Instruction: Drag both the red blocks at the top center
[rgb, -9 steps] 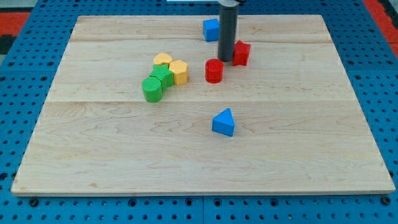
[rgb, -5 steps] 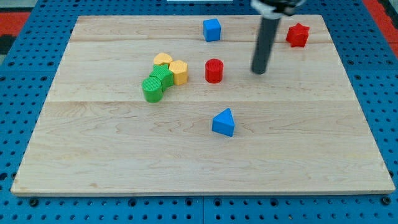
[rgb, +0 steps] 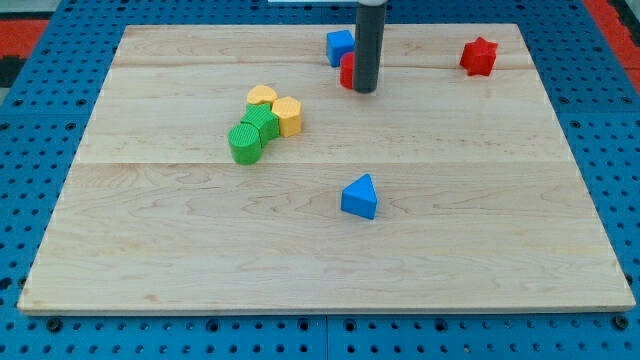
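My tip is at the top centre of the board, touching the right side of the red cylinder, which the rod mostly hides. The cylinder sits just below a blue cube. The red star-shaped block lies far to the right of my tip, near the board's top right.
A cluster of two yellow blocks and two green blocks lies left of centre. A blue triangular block lies below centre. The wooden board rests on a blue pegboard.
The red star block went from beside the rod to the top right. The rod swung right, then returned left, and the red cylinder moved up next to the blue cube.
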